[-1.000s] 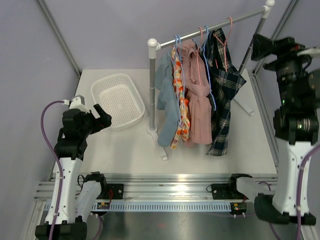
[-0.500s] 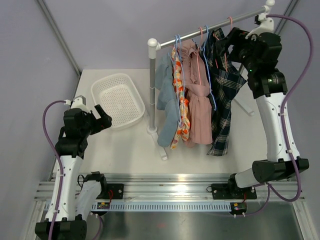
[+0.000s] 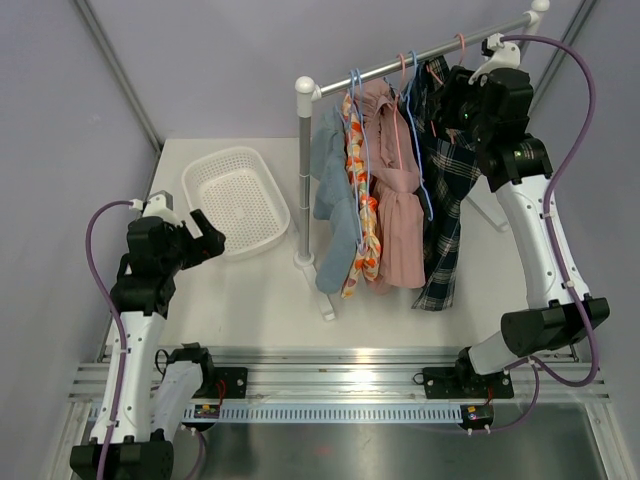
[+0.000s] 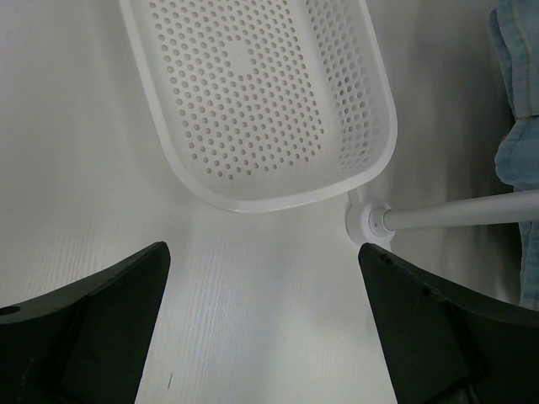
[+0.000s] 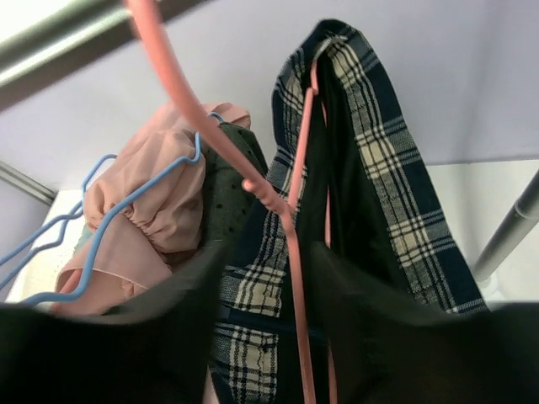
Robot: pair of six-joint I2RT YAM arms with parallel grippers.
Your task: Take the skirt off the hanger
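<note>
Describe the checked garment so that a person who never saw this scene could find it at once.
A clothes rail stands on the white table. Of the garments hanging on it, the checked garment is at the right end, on a pink hanger. It alone is dark blue with cream checks; its neighbours are plain pink, orange patterned and pale blue.

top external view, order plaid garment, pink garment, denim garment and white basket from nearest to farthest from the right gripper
1. plaid garment, just below the right gripper
2. pink garment, next to the left
3. denim garment, by the left post
4. white basket, far left on the table
</note>
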